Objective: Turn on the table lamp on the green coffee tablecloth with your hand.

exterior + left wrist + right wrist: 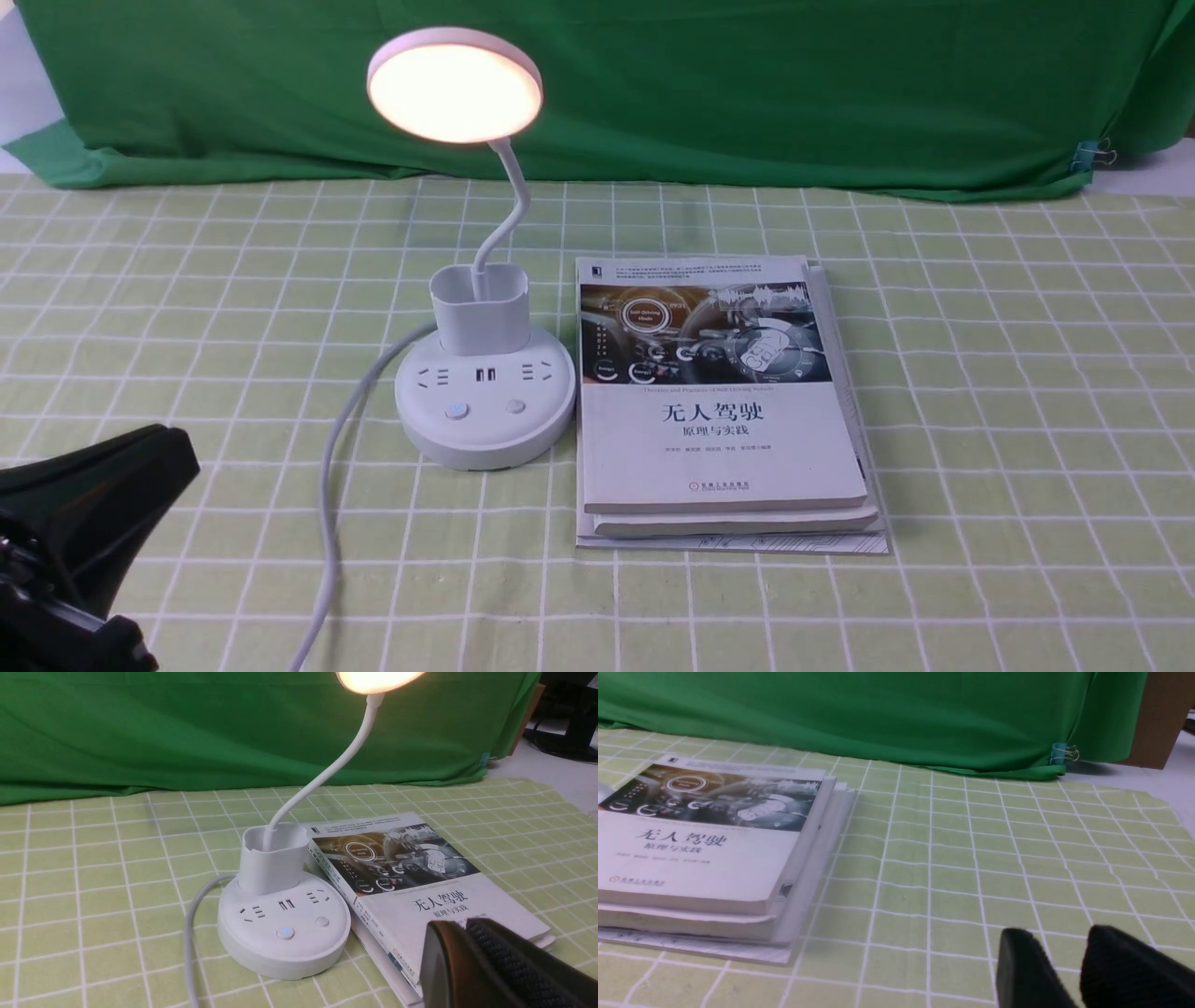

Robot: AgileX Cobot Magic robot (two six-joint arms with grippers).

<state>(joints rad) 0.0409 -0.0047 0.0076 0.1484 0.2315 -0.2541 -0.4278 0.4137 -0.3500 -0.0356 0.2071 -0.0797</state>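
Checked green tablecloth (1018, 392) beneath lit table lamp (484, 411), left jaws together, right jaws slightly apart

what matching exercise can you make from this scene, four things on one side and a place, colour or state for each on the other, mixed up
Things
1. table lamp's disc head
2. top book
3. left button on the lamp base
4. binder clip

Places, colours or states
A. glowing blue
B. on the edge of the dark green backdrop cloth
C. lit, warm white
D. to the right of the lamp's round base

Pairs: 1-C, 2-D, 3-A, 4-B
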